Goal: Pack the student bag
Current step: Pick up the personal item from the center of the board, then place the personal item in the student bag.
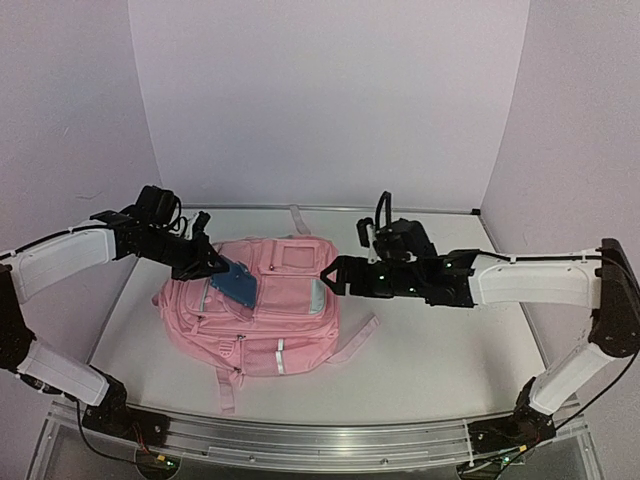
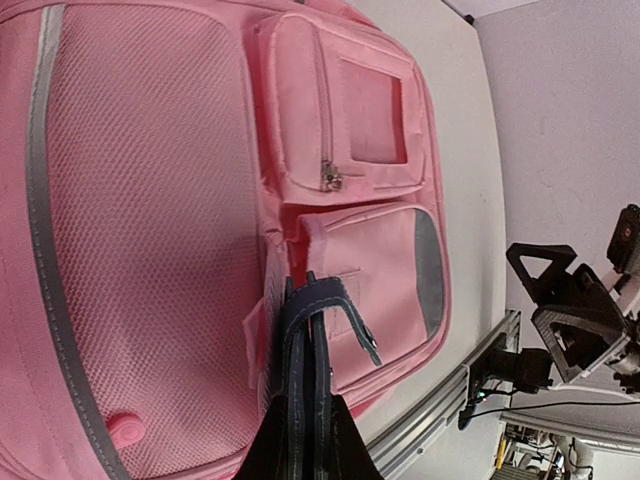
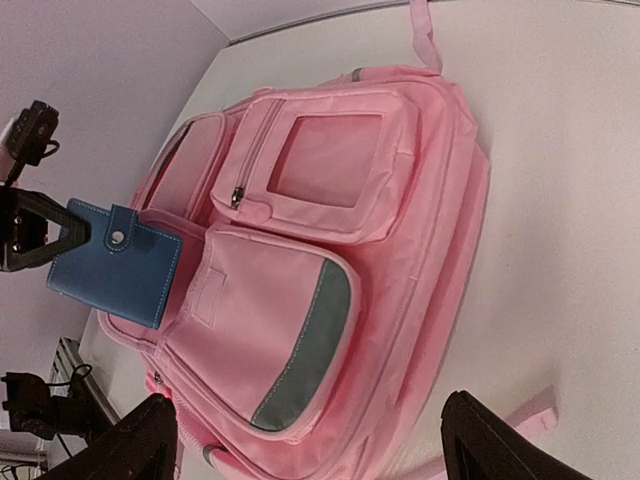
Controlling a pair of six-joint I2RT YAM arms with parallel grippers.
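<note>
Gripping a blue wallet (image 1: pixel 238 283) on edge in the left gripper (image 1: pixel 215 266), right at the front pocket (image 3: pixel 270 330) mouth of the student bag (image 1: pixel 265 335) lying flat, with the right gripper (image 1: pixel 330 275) released, empty, beside the bag's right edge

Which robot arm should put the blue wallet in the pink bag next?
Left, probably. The left gripper pinches the blue wallet at the front pocket of the student bag; the right gripper hangs open and empty beside it.
</note>
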